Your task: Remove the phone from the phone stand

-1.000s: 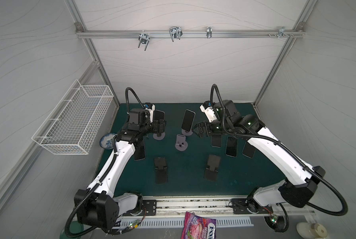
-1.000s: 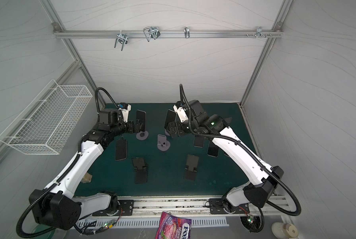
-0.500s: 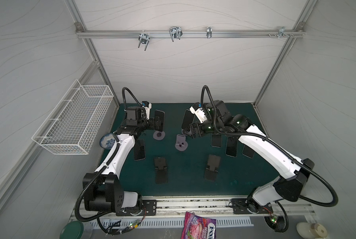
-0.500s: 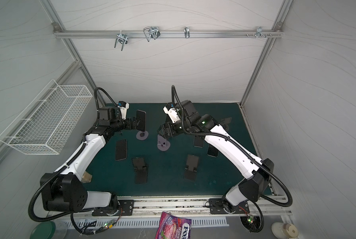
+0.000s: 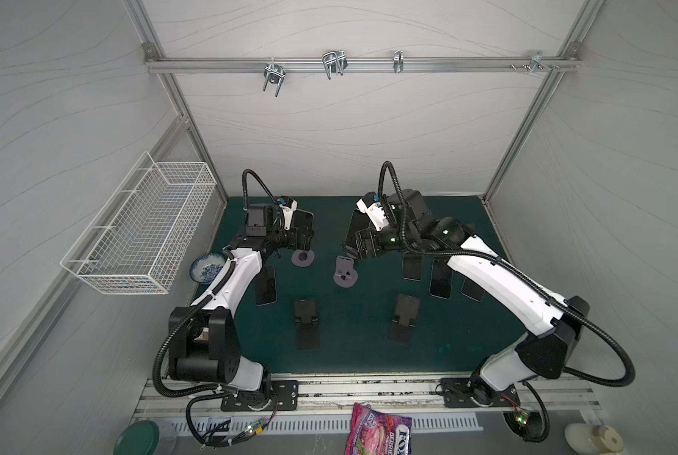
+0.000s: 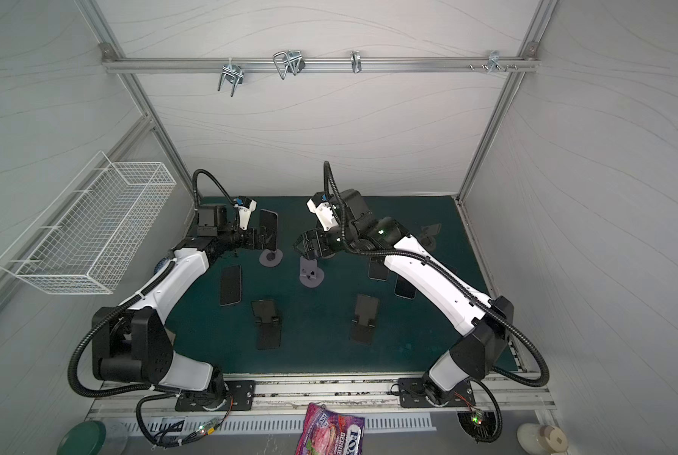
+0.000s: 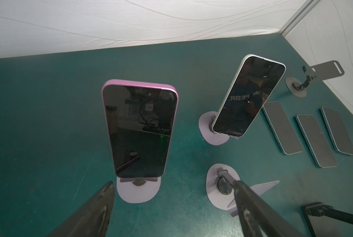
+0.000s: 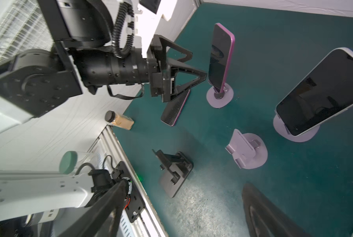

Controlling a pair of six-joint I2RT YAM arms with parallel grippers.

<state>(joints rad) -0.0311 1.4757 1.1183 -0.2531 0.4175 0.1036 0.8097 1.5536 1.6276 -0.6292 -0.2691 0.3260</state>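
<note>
A pink-edged phone (image 7: 139, 129) stands upright on a lilac phone stand (image 7: 138, 191) at the back left of the green mat; it shows in both top views (image 5: 305, 220) (image 6: 268, 230). My left gripper (image 7: 171, 185) is open just in front of it, its fingers (image 8: 198, 74) short of the phone's edge and nothing between them. A silver-edged phone (image 8: 323, 92) leans on a second lilac stand (image 7: 209, 131). My right gripper (image 8: 185, 189) hangs open and empty near it, over the mat (image 5: 355, 246).
An empty lilac stand (image 5: 345, 272) sits mid-mat. Two black folding stands (image 5: 306, 319) (image 5: 404, 319) lie nearer the front. Flat phones lie left (image 5: 265, 285) and right (image 5: 440, 283). A grey stand (image 6: 428, 232) is back right. Wire basket (image 5: 140, 228) and bowl (image 5: 206, 267) are left.
The left gripper has come closer to the pink phone and narrowed a little. The right arm has swung left, bringing its gripper over to the silver-edged phone.
</note>
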